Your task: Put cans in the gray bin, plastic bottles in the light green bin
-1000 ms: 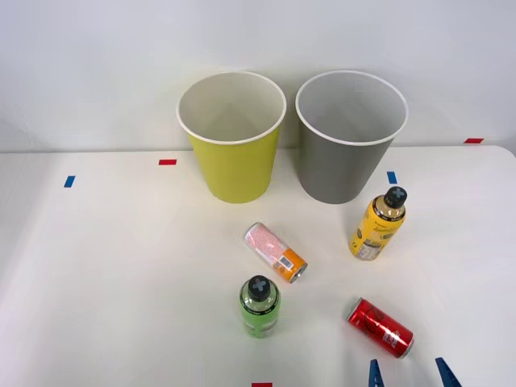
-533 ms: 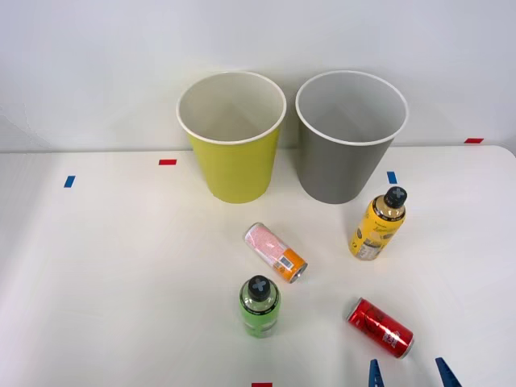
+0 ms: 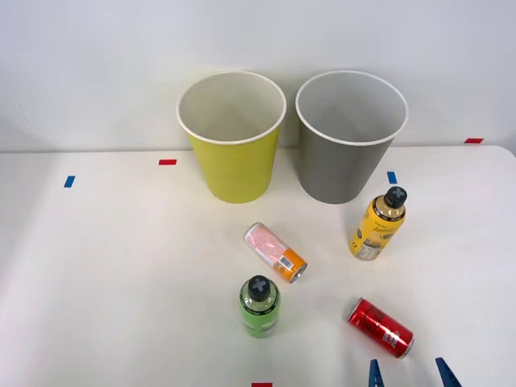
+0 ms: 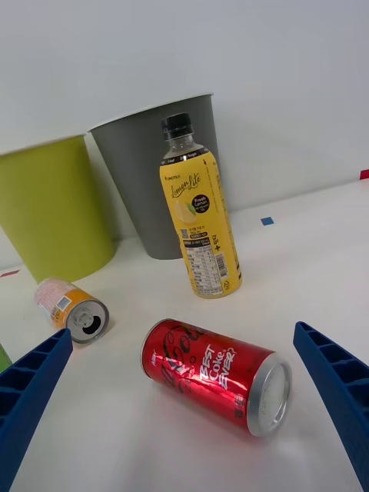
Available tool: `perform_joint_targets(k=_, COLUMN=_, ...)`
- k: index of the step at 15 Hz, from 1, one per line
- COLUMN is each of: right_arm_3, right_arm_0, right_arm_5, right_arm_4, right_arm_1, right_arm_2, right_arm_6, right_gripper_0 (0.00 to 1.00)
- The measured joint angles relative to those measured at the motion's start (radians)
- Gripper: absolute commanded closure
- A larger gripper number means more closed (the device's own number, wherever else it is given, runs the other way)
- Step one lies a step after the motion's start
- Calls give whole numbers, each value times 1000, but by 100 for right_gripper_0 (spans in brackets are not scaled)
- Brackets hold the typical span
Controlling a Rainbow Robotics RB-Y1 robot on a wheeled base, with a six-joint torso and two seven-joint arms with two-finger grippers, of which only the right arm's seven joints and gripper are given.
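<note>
The right pincer is hanging wide open just short of the red can, which is lying on the white worktop.

Right gripper: two fingers moulded in solid blue, wedge-shaped, tapering toward the tips. Inner faces carry evenly spaced transverse ribs. Front view shows two narrow blue tips.

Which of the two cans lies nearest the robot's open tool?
The red can, lying just ahead of the right tool; the pink and orange can lies farther off.
</note>
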Motion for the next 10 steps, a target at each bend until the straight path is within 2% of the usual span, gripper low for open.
perform_joint_targets(k=10, right_arm_3=0, right_arm_0=0, right_arm_5=0, right_arm_4=0, right_arm_1=0, right_arm_2=0, right_arm_6=0, right_gripper_0=0)
